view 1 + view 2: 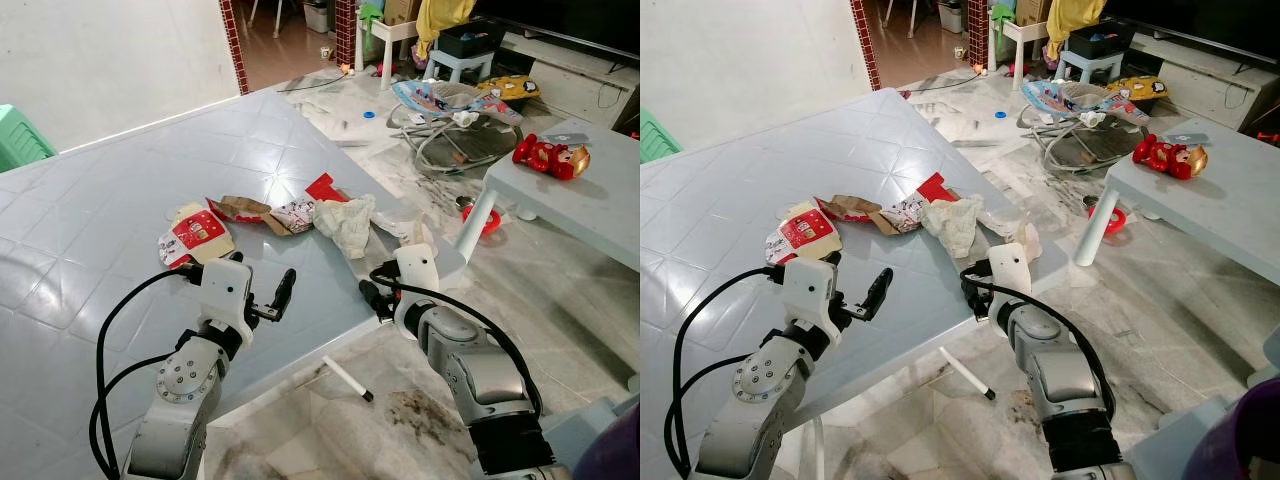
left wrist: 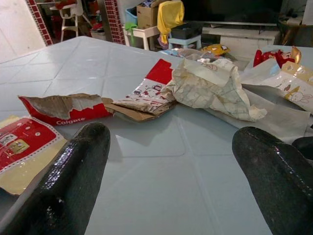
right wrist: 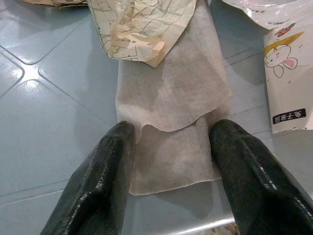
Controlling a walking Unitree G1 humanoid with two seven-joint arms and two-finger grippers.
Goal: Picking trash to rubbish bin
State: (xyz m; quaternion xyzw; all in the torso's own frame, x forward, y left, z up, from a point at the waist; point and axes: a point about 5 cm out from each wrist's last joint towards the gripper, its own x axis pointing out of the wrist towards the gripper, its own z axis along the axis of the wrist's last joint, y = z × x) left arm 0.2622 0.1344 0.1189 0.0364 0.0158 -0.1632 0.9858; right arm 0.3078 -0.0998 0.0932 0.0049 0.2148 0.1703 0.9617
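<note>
I see a pale blue tiled surface [image 1: 120, 200] filling the left and centre of the head views, with the trash strung in a line across its middle. From left to right in the frame: a flattened red and cream carton [image 1: 195, 235], a torn red Colgate box [image 2: 63, 107], a small red-cornered wrapper with cartoon prints [image 1: 305, 205], and a crumpled printed paper [image 1: 345, 222]. Just right of that, near the surface's edge, lie a flat grey tissue sheet [image 3: 171, 103] and a white rabbit-print wrapper [image 3: 288, 73].

My left gripper [image 1: 268, 300] hovers low over the surface, below the carton in the frame, jaws released and holding nothing; its wrist view looks between the two fingers [image 2: 73, 171] toward the Colgate box and crumpled paper.

My right gripper [image 3: 171, 161] sits at the surface's edge, lower centre-right of the frame. Its jaws are spread apart with the near end of the tissue sheet lying between them (I cannot tell whether the fingertips touch it).

From under the edge sticks out a white table leg with a black foot. A second pale table [image 1: 570, 190] at the upper right carries a red toy [image 1: 550, 157].
</note>
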